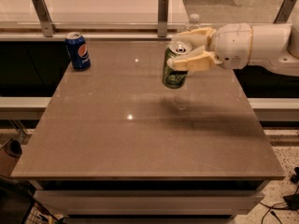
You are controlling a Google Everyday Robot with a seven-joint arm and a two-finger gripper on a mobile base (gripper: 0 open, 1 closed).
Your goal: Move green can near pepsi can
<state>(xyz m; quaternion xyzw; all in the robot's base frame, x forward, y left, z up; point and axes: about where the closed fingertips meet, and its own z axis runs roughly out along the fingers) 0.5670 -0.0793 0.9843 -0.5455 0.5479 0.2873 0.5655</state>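
The green can (175, 70) hangs above the brown table (117, 139), right of its middle, tilted a little. My gripper (190, 49) reaches in from the right and is shut on the green can, one cream finger (192, 62) across its near side just under the silver top. The pepsi can (77, 51), dark blue with the round logo, stands upright at the table's far left corner, well to the left of the held can.
A clear plastic water bottle (193, 22) stands at the far edge, mostly hidden behind my gripper. A pale counter with metal posts (162, 14) runs along the back. Floor and cables lie to the right.
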